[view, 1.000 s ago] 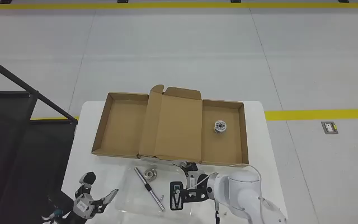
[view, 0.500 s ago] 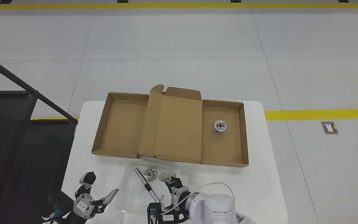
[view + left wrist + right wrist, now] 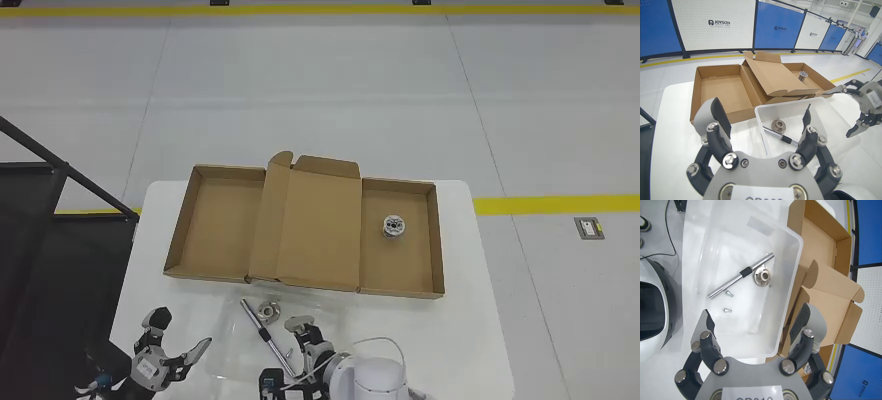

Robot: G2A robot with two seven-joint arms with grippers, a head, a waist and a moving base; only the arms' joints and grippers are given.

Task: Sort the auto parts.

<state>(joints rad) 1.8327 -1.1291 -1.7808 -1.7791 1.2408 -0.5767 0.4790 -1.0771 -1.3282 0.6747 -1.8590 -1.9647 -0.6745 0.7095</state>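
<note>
From above we see the cardboard box (image 3: 300, 225) at centre, geared part (image 3: 395, 226) at its three o'clock, rod (image 3: 262, 335) and flange (image 3: 266, 309) in clear tray (image 3: 228, 352) at six, left wrist, left gripper (image 3: 762, 108) spread wide, right wrist, right gripper (image 3: 755, 309) gaping over that tray.

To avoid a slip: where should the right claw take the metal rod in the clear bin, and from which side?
Probably at the black band near the middle of the metal rod, coming straight down, right claw open across it. The rod lies flat on the clear bin floor, and the flange sits close beside one half, so that half is crowded.
</note>
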